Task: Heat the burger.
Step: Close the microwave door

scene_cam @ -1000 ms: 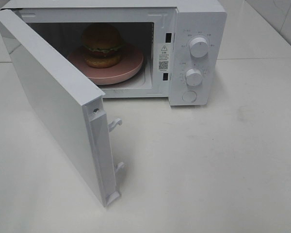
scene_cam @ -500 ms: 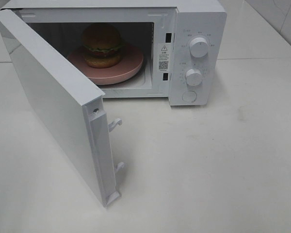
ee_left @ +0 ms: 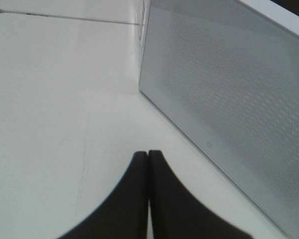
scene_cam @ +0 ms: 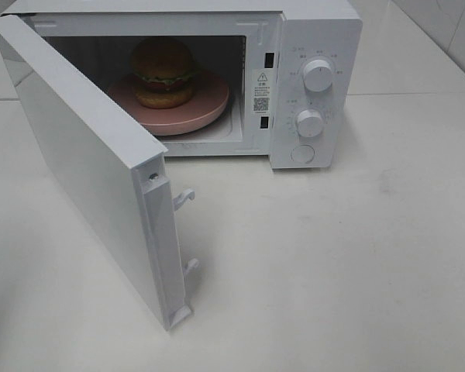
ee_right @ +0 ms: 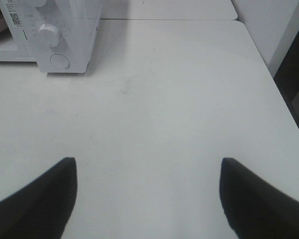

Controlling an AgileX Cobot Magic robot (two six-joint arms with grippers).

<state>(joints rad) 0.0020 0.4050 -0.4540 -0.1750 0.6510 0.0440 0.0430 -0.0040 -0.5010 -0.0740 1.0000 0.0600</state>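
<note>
Though unseen overhead, left hand point(ee_left: 148, 154) closed.

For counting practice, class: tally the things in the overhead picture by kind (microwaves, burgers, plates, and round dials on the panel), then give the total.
Microwave: 1
Burger: 1
Plate: 1
Dials: 2
Total: 5

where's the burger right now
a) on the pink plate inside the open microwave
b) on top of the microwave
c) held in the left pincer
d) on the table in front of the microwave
a: the burger sits on the pink plate inside the microwave, whose door stands open.
</note>
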